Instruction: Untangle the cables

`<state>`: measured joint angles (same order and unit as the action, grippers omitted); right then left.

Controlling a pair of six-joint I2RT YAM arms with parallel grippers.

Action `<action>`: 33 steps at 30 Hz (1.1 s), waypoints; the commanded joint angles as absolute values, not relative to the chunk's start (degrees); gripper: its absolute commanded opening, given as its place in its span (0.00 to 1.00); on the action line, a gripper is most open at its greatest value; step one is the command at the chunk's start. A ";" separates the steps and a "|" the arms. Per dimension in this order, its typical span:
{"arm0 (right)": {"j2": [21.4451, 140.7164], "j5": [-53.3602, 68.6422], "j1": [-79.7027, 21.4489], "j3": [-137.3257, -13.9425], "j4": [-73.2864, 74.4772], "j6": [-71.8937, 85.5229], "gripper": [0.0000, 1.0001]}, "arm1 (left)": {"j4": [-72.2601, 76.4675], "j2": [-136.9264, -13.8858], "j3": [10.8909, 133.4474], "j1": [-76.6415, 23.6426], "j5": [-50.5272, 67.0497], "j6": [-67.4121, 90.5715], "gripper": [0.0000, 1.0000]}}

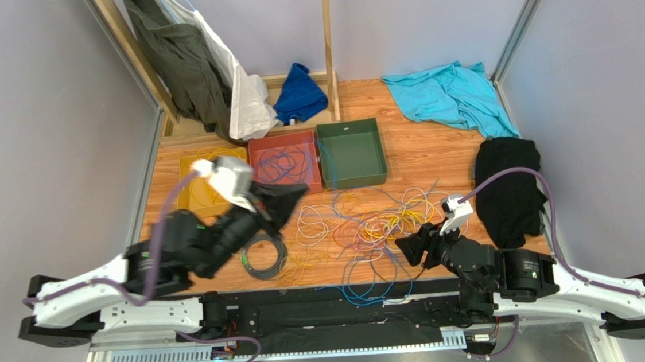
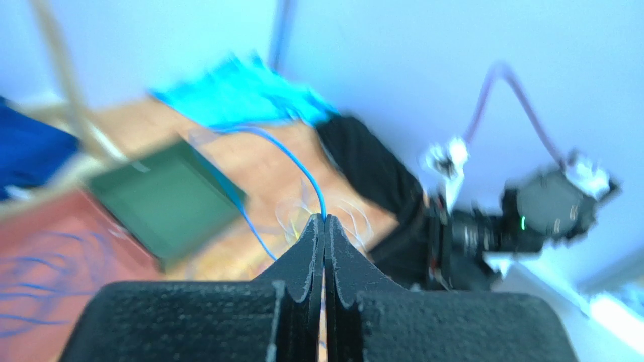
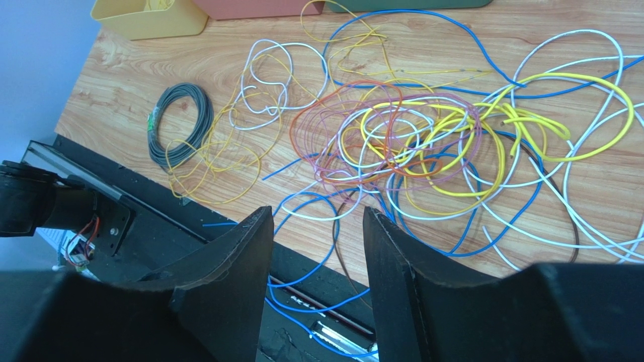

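from above: left hand (image 1: pixel 283 206) raised beside the red tray (image 1: pixel 284 137), probably to sort a freed strand there; tangled cables (image 1: pixel 381 224) spread mid-table.
left wrist: pinched tight on a blue cable (image 2: pixel 296 160); blurred, far end lost.
right wrist: right hand (image 3: pixel 317 215) half spread, empty, poised over the tangle; yellow tray (image 3: pixel 151 19) cut off.

The cables (image 3: pixel 412 143) are a mess of yellow, blue, white-grey and orange-pink, plus a dark grey coil (image 3: pixel 185 93) with a green tag. Far side: yellow tray (image 1: pixel 185 166), red tray (image 1: pixel 279 139), dark green tray (image 1: pixel 352 154). Teal cloth (image 1: pixel 449 93) far right, black cloth (image 1: pixel 508 188) on the right, table (image 1: pixel 436 150) is light wood grain.
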<state>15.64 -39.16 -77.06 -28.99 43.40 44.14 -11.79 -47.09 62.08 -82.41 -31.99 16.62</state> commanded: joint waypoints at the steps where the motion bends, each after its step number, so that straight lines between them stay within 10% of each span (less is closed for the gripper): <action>1: 15.38 -38.94 -77.26 -29.36 39.29 44.30 0.51 | -23.02 -46.23 72.14 -82.35 -44.54 3.88 0.00; 12: 15.56 -38.32 -77.26 -29.80 38.76 43.60 0.51 | -32.94 -57.56 92.11 -63.66 -39.83 2.54 0.00; 33: 13.88 -41.22 -77.26 -27.33 37.89 40.17 0.51 | -22.06 -77.51 79.80 -32.96 -12.66 15.73 0.00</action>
